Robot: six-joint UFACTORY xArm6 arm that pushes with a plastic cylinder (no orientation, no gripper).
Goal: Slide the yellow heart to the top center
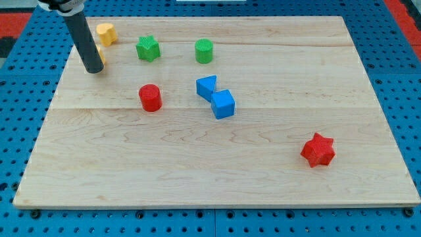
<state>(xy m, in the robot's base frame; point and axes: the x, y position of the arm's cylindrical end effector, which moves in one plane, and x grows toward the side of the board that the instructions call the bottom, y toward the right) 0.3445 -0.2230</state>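
The yellow heart [106, 33] lies near the board's top left corner. My tip [95, 68] rests on the board below and a little left of it, apart from the heart. A second yellow block [99, 54] peeks out just right of the rod, mostly hidden behind it; its shape cannot be made out.
A green star [148, 48] and a green cylinder [204, 51] lie right of the heart along the top. A red cylinder [150, 98] sits below them. Two blue blocks [207, 86] [223, 104] touch near the centre. A red star [318, 149] lies at lower right.
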